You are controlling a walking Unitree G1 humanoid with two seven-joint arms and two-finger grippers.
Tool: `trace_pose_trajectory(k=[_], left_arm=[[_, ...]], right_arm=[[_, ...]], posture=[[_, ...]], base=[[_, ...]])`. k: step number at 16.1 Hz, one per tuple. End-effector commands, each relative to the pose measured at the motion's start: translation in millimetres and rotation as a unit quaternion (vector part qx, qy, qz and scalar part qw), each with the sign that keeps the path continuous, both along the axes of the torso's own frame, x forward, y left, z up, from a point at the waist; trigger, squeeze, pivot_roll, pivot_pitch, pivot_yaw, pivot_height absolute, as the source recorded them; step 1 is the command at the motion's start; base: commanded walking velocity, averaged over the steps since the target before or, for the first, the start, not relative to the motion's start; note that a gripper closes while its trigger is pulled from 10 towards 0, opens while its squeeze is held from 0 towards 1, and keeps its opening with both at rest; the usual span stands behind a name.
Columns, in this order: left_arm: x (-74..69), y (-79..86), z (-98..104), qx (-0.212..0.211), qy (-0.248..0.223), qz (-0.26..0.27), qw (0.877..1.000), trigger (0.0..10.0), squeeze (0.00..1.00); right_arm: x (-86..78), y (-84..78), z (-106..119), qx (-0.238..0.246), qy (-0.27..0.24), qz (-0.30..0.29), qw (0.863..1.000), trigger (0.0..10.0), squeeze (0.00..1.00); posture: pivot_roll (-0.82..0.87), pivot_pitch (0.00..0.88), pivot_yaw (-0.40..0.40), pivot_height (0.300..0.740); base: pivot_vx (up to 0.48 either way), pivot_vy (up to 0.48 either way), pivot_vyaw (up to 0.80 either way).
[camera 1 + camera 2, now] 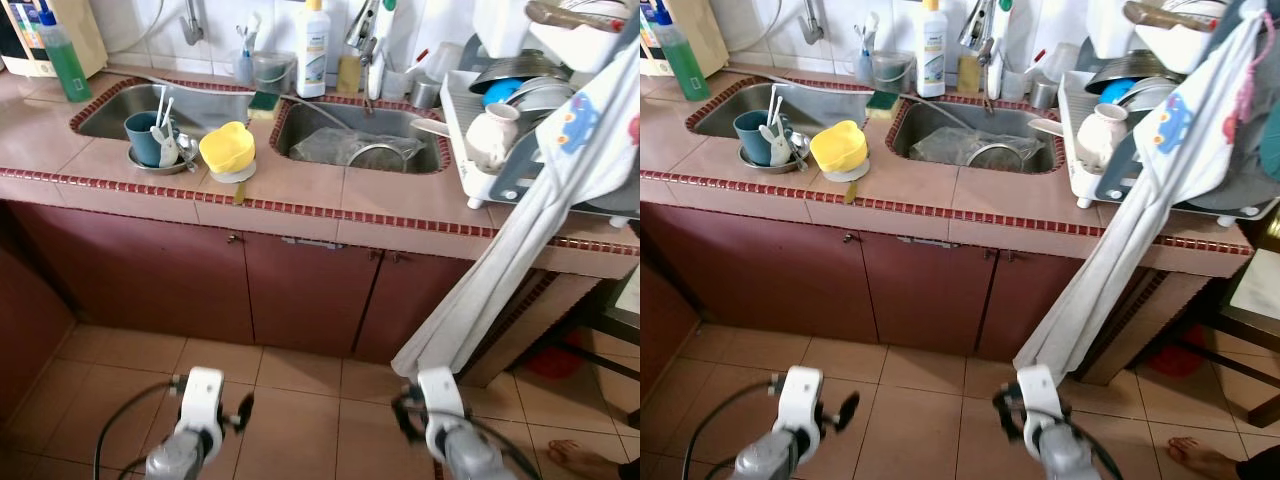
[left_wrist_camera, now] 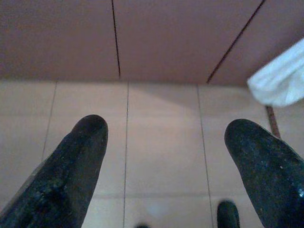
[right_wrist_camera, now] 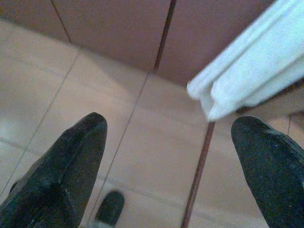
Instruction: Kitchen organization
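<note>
Both arms hang low over the floor tiles in front of the cabinet doors, well below and short of the tabletop. The left hand [image 2: 164, 156] is spread wide and holds nothing; the right hand [image 3: 168, 156] is likewise wide and empty. The things likely to need tidying, a yellow bowl [image 1: 227, 146] and a teal cup [image 1: 144, 135], sit near the tabletop's front edge beside the left sink [image 1: 110, 110], up and forward, nearer the left hand. A hanging cloth [image 1: 500, 250] drapes just beside the right hand.
</note>
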State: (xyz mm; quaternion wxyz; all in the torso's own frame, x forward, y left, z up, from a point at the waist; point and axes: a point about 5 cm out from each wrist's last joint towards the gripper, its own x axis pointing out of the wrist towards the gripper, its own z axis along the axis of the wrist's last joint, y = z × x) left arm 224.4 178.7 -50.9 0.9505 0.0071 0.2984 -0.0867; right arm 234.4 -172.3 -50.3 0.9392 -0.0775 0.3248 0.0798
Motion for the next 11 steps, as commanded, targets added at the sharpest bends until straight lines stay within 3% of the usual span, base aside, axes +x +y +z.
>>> trace_pose_trajectory(k=[1,4,6,8,9,11], left_arm=[[-5.1,0.8,-2,0.005,-0.002,-0.007,1.000,10.0,0.00],[1.1,-0.5,10,-0.027,-0.067,0.000,0.997,10.0,0.00],[12.7,-2.5,27,-0.042,-0.132,0.009,0.990,10.0,0.00],[29.7,-0.1,48,-0.032,-0.168,0.010,0.985,10.0,0.00],[37.2,-0.6,64,-0.048,-0.200,0.006,0.979,10.0,0.00],[44.6,-1.2,90,-0.056,-0.250,0.006,0.967,10.0,0.00]], right_arm=[[1.3,-2.8,2,-0.002,-0.009,-0.006,1.000,10.0,0.00],[8.3,0.3,10,0.026,-0.053,-0.010,0.998,10.0,0.00],[18.7,5.2,25,0.045,-0.117,0.006,0.992,10.0,0.00],[39.8,7.8,53,0.064,-0.195,0.009,0.979,10.0,0.00],[50.2,8.0,68,0.066,-0.229,0.011,0.971,10.0,0.00],[61.4,8.1,87,0.066,-0.274,0.020,0.959,10.0,0.00]], posture=[[0.01,0.000,-0.055,0.740],[0.01,0.000,-0.066,0.740],[0.02,0.000,-0.074,0.740],[0.02,0.000,-0.075,0.740],[0.01,0.000,-0.078,0.740],[0.01,0.000,-0.072,0.740]], base=[[0.000,0.000,0.00],[0.000,0.000,0.00],[0.000,0.000,0.00],[0.000,0.000,0.00],[0.000,0.000,0.00],[0.000,0.000,0.00]])
